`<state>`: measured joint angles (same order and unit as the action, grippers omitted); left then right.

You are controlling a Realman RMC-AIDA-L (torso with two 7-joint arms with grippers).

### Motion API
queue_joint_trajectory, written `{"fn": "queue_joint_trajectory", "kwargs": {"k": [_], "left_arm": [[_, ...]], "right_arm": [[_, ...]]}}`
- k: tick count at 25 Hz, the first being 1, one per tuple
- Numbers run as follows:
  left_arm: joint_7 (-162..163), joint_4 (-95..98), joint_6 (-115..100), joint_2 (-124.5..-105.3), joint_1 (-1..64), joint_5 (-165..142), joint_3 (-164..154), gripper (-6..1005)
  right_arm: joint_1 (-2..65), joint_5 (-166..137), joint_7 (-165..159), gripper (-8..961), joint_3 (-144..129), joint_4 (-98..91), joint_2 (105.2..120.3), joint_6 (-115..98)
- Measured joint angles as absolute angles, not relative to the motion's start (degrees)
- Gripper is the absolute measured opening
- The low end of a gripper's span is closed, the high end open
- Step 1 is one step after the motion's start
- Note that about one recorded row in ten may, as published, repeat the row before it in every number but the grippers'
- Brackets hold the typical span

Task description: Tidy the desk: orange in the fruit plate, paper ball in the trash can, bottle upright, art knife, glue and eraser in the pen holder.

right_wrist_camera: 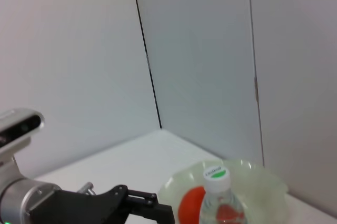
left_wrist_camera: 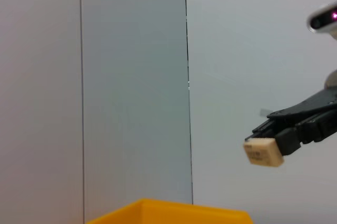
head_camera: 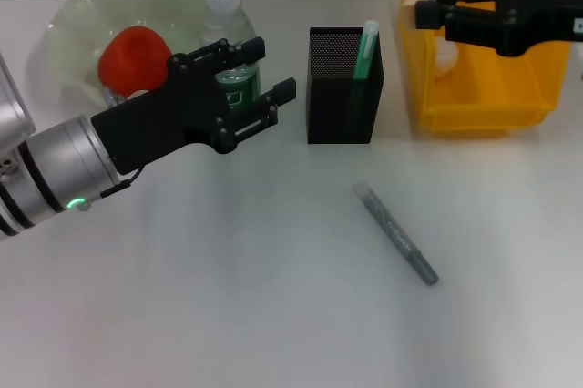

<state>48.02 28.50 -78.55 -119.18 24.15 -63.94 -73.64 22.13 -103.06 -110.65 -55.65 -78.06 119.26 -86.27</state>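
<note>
A: Where are the arms?

B: The left gripper (head_camera: 264, 87) reaches over the table (head_camera: 228, 297) in front of the upright bottle (head_camera: 223, 5), fingers spread with nothing between them. The right gripper (head_camera: 424, 5) hovers over the yellow trash can (head_camera: 474, 115), pinching the beige eraser (left_wrist_camera: 261, 152).

A: And the art knife?

B: The art knife (head_camera: 395, 232) lies flat on the table in front of the pen holder (head_camera: 342, 87), well apart from both grippers, its long axis slanting from the holder's side toward the near right.

A: Anything nearby?

B: The glue (head_camera: 366, 46) stands in the pen holder. The orange (head_camera: 132, 56) sits in the fruit plate (head_camera: 82, 15), beside the bottle.
</note>
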Motion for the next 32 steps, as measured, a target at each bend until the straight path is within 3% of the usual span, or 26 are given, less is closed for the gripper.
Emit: {"fn": "queue_joint_trajectory", "kwargs": {"k": [11, 19, 32], "left_arm": [[48.1, 28.3, -78.7, -119.18, 25.6, -63.9, -74.6, 602], [47.9, 28.3, -78.4, -119.18, 25.6, -63.7, -74.6, 601], [48.1, 28.3, -78.5, -119.18, 25.7, -63.7, -75.1, 601]], "right_arm": [[20.8, -94.8, -87.1, 376, -50.9, -58.6, 119.15, -86.0], [25.2, -94.4, -73.3, 376, -50.8, -46.5, 119.21, -79.9], [30.5, -97.0, -72.0, 376, -51.4, -42.0, 119.12, -75.1]]}}
